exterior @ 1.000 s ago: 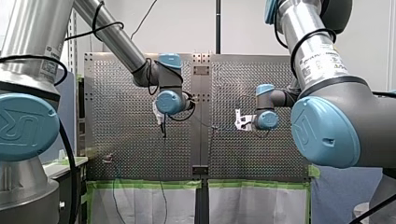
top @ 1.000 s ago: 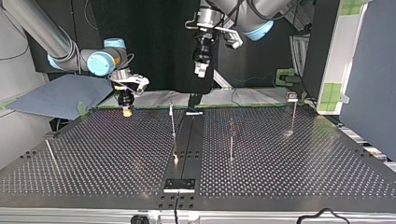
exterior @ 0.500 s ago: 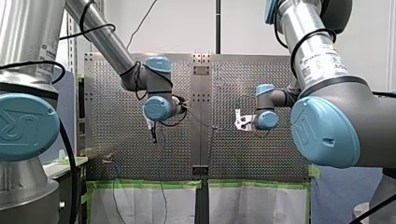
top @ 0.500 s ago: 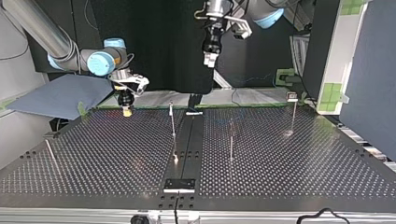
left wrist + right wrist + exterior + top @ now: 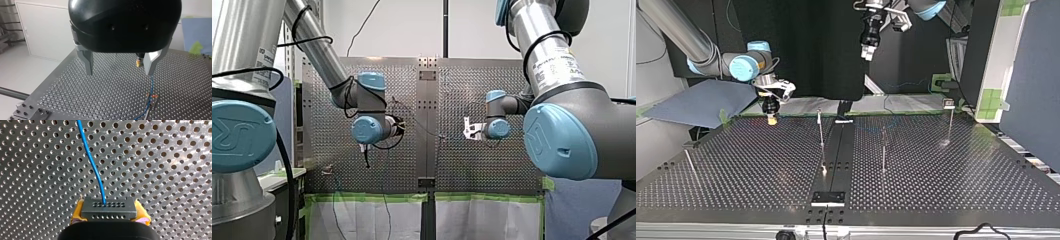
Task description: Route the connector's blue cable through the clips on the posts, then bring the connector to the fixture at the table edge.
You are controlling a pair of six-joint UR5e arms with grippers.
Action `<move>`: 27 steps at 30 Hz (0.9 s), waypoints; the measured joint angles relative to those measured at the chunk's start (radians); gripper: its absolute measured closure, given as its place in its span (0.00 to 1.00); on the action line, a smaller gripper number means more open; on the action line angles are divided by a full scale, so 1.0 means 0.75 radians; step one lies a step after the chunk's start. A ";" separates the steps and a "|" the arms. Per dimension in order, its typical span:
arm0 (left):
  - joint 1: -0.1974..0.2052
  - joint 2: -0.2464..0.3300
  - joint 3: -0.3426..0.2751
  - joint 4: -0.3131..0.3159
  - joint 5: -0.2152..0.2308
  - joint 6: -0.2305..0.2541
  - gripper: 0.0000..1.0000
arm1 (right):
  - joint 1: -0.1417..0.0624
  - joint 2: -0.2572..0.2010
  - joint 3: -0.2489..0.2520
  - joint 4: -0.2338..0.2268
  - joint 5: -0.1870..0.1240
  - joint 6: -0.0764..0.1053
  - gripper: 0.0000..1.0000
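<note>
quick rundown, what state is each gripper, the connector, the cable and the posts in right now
left gripper: open, empty, high above the table
right gripper: shut on the connector, low over the table
connector: clamped between yellow pads
blue cable: plugged into the connector, trailing away over the table
posts: upright

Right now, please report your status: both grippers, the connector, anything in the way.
Left gripper open, empty, high above perforated table. Right gripper shut on connector, low over the table; blue cable leads out ahead. Nothing seen blocking either gripper.
</note>
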 joint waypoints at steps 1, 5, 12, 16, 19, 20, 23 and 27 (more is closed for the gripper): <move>0.000 0.000 -0.010 0.006 0.000 0.000 0.00 | 0.000 0.000 0.000 0.000 0.000 0.000 1.00; 0.000 -0.001 -0.050 0.023 0.000 0.004 0.00 | 0.000 0.000 0.000 0.000 0.000 0.000 1.00; 0.000 -0.001 -0.063 0.028 0.000 0.006 0.00 | 0.000 0.000 0.000 0.000 0.000 0.000 1.00; 0.000 -0.001 -0.063 0.029 0.000 0.006 0.00 | 0.000 0.000 0.000 0.000 0.000 0.000 1.00; 0.000 -0.001 -0.063 0.029 0.000 0.006 0.00 | 0.000 0.000 0.000 0.000 0.000 0.000 1.00; 0.000 -0.001 -0.064 0.029 0.000 0.006 0.00 | 0.000 0.000 0.000 0.000 0.000 0.000 1.00; 0.000 -0.001 -0.063 0.029 0.000 0.006 0.00 | 0.000 0.000 0.000 0.000 0.000 0.000 1.00; 0.000 -0.001 -0.064 0.029 0.000 0.006 0.00 | 0.000 0.000 0.000 0.000 0.000 0.000 1.00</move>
